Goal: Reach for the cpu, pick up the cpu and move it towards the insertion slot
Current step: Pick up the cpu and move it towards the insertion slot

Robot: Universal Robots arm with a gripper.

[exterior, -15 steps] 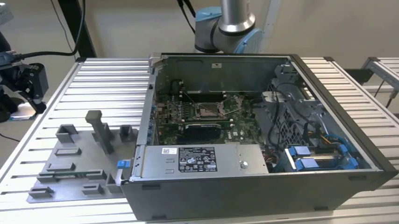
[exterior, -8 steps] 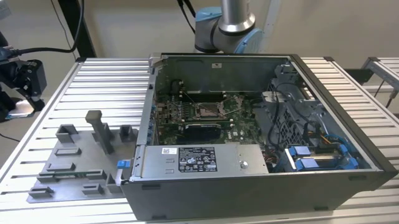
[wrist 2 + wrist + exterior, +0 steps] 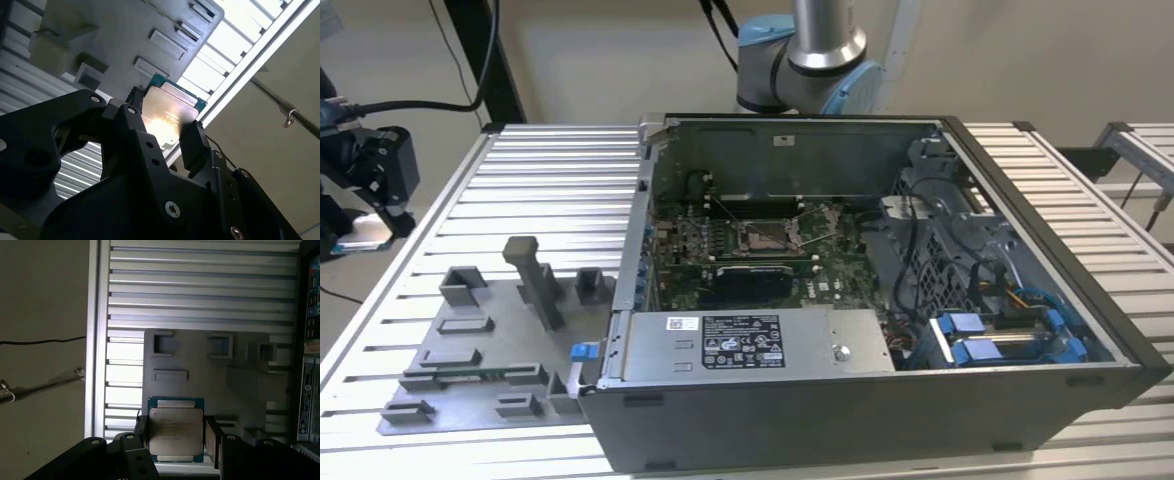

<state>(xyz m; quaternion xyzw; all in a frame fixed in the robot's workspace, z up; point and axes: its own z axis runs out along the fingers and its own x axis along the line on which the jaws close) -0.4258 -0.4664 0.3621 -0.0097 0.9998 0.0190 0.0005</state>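
Items shown: one cpu (image 3: 176, 425), one insertion slot (image 3: 765, 237), one gripper (image 3: 177, 439), one robot arm (image 3: 821, 40), one open computer case (image 3: 854, 410), one grey fixture plate (image 3: 467, 345), one slatted table (image 3: 534, 170).

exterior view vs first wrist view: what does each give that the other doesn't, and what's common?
Exterior view adds: the insertion slot on the green circuit board inside the case, with the arm joint behind.
First wrist view adds: the cpu clamped between the fingers of the hand, seen against the plate.
Both: the grey fixture plate, the slatted table and the computer case; the wrist view catches just its labelled edge.
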